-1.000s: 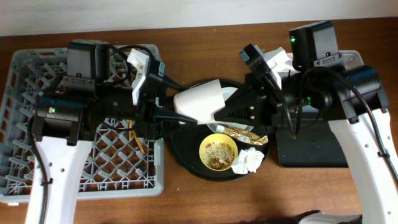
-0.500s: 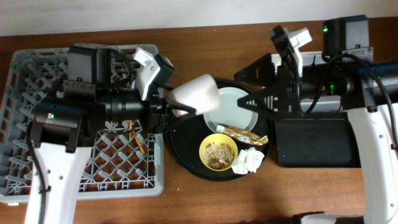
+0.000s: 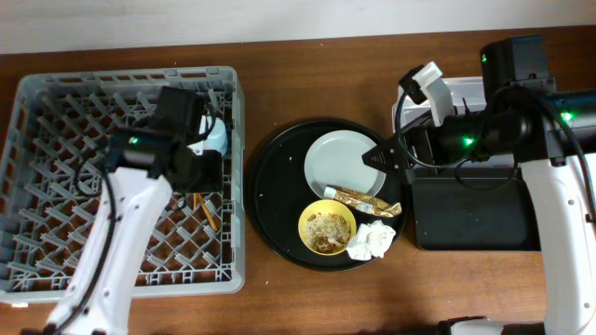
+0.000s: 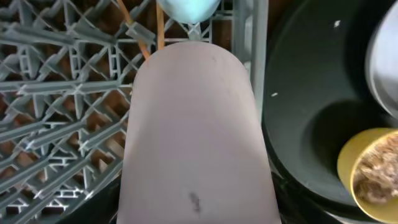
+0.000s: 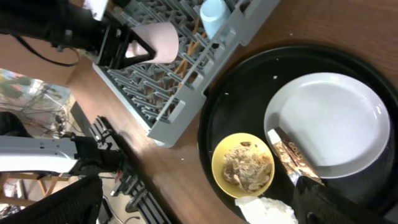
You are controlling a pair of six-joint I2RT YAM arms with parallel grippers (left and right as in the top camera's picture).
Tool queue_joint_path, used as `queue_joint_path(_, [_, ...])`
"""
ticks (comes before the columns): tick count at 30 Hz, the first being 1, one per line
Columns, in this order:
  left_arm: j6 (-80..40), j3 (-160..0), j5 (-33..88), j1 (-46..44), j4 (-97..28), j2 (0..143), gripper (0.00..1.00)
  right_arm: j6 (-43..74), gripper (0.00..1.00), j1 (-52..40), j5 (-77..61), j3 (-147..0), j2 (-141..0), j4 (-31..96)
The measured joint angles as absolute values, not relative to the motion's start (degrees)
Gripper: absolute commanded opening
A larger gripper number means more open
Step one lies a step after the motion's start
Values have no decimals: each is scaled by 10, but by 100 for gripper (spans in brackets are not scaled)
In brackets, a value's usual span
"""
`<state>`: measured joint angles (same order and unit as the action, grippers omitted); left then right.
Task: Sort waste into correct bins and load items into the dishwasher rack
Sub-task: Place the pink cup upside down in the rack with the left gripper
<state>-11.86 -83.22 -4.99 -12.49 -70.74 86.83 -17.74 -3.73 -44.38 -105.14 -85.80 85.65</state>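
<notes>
The left gripper (image 5: pixel 140 45) is clenched on the pink cup (image 4: pixel 193 124), held vertically over the right part of the dishwasher rack (image 3: pixel 56 112), just inside the right wall. This placement suits a drop into a free cell of the lattice. Whether the cup touches the grid cannot be told. The light-blue cup (image 4: pixel 186 9) already stands in the rack just beyond it, with the chopsticks (image 3: pixel 207 212) lying on the grid nearby.

The right gripper (image 3: pixel 380 158) hangs over the right edge of the plate (image 3: pixel 335 163) and carries nothing visible. Its fingers are parted. It appears staged for the next pick.

On the round black tray (image 3: pixel 270 177), unsorted:
- yellow bowl (image 3: pixel 326 226) with food scraps, at the near side
- foil wrapper (image 3: pixel 365 200), at the plate's near edge
- napkin (image 3: pixel 372 239), just beside the bowl

The black bin (image 3: pixel 470 219) lies right of the tray — the clear tub (image 3: pixel 466 91) sits beyond it, largely hidden by the arm.

The surface is a brown wooden table (image 3: pixel 298 84) against a pale wall (image 3: pixel 279 19). The right wrist view shows cables and dark equipment beyond the table edge.
</notes>
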Motion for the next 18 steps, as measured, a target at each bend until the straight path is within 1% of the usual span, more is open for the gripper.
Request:
queue_joint_path(8, [-119, -831, -58, -125, -679, 929, 36, -178, 99, -37, -433, -1051, -858, 863])
queue_joint_path(9, [-119, -831, -61, -125, -677, 933, 43, -177, 99, -37, -433, -1051, -858, 863])
queue_joint_path(10, [-119, -831, -63, -125, -677, 937, 48, -177, 99, -37, -433, -1051, -858, 864])
queue_joint_path(11, [-119, -831, -65, -125, -676, 944, 50, -178, 99, -37, -433, -1051, -858, 864])
queue_joint_path(12, [-119, -831, -65, -125, -676, 952, 68, -178, 99, -37, -433, -1051, -858, 864])
queue_joint_path(13, [-119, -831, -65, -125, -676, 958, 98, -177, 99, -37, -433, -1051, -858, 865])
queue_joint_path(14, [-121, -830, -66, -125, -673, 964, 99, -178, 99, -37, -433, -1051, -858, 865])
queue_joint_path(18, [-125, -830, -67, -125, -662, 964, 99, -177, 99, -37, -433, -1051, -858, 866])
